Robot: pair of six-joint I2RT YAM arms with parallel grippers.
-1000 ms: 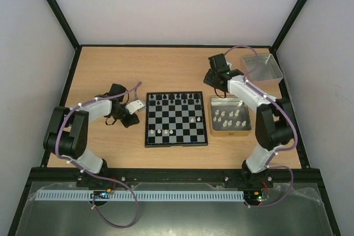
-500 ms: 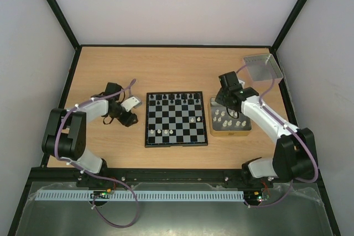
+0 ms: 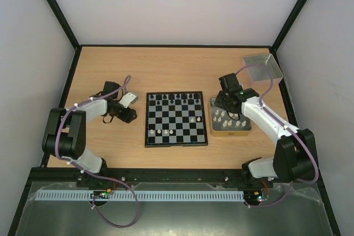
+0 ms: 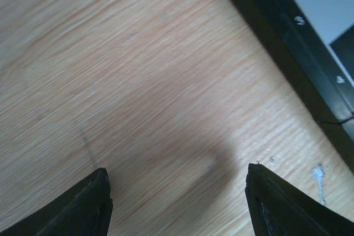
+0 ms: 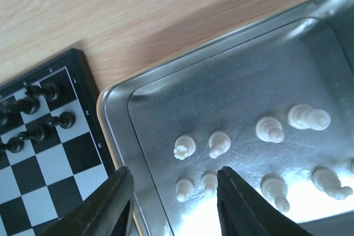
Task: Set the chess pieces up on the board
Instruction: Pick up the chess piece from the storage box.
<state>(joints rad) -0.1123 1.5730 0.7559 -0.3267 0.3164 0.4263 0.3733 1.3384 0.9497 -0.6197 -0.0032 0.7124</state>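
chess pieces [image 5: 219, 143]: tiny, likely light, rigid, tippy; pinch at waist | right hand [image 5: 174, 175]: parted, empty | left hand [image 4: 178, 169]: parted, empty

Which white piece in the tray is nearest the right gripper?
The leftmost piece of the near row, between the fingers of the open right gripper; others lie farther right or beyond.

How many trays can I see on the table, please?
2. A tan-rimmed tray lies just right of the board, under the right pincer, with white pieces in it. A grey metal tray sits in the far right corner.
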